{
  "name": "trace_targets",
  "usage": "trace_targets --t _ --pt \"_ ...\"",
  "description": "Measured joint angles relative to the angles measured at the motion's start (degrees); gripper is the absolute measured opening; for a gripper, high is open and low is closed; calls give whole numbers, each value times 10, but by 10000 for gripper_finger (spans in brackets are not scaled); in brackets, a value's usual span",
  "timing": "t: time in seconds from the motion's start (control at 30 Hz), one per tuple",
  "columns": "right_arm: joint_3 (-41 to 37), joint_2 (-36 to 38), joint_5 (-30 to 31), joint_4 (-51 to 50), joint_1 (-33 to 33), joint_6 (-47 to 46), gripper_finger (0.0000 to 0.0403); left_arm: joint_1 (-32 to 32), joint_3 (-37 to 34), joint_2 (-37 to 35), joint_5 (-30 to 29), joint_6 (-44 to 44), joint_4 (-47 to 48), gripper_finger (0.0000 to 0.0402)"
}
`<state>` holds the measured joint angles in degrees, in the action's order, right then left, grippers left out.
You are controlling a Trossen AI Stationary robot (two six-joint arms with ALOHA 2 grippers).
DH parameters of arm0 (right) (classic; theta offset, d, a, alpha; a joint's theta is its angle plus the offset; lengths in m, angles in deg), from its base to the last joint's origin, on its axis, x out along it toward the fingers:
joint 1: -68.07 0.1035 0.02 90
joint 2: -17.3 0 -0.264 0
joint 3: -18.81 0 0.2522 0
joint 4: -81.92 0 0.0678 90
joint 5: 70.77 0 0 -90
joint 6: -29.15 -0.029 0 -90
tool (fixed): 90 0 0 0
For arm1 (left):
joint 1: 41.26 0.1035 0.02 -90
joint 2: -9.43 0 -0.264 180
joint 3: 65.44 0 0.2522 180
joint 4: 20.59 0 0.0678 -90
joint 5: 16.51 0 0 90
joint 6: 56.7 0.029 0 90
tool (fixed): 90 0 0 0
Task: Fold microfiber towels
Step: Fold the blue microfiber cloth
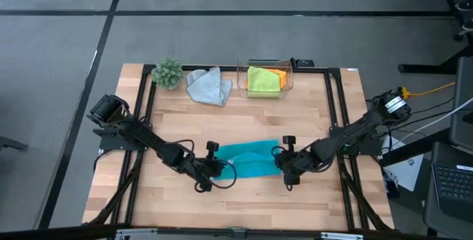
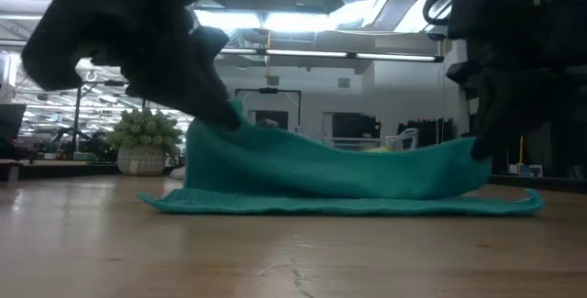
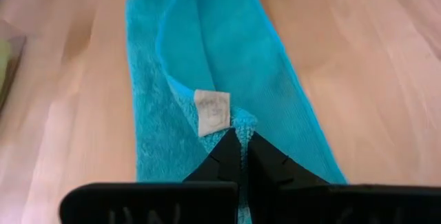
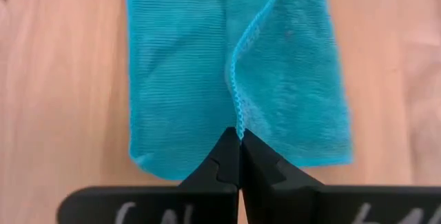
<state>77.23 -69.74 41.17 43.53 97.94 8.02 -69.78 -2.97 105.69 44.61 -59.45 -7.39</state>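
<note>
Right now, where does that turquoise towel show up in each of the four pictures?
High view: turquoise towel lies mid-table between both arms.
Low view: it fills the centre, upper layer lifted at both ends.
Left wrist view: it runs ahead of the left claw.
Right wrist view: it runs ahead of the right claw.
Shared landmark: the wooden table.
</note>
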Motion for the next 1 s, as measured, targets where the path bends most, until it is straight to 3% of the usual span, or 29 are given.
trace_targets --t 0.6,0.8,1.0 --pt "0 -28 -52 24 30 0 0 -3 0 2 36 -18 -3 0" --pt "0 -28 -76 24 30 -13 12 -3 0 2 109 -50 1 0" --pt "0 -28 -107 33 30 -15 25 -3 0 2 120 -62 1 0"
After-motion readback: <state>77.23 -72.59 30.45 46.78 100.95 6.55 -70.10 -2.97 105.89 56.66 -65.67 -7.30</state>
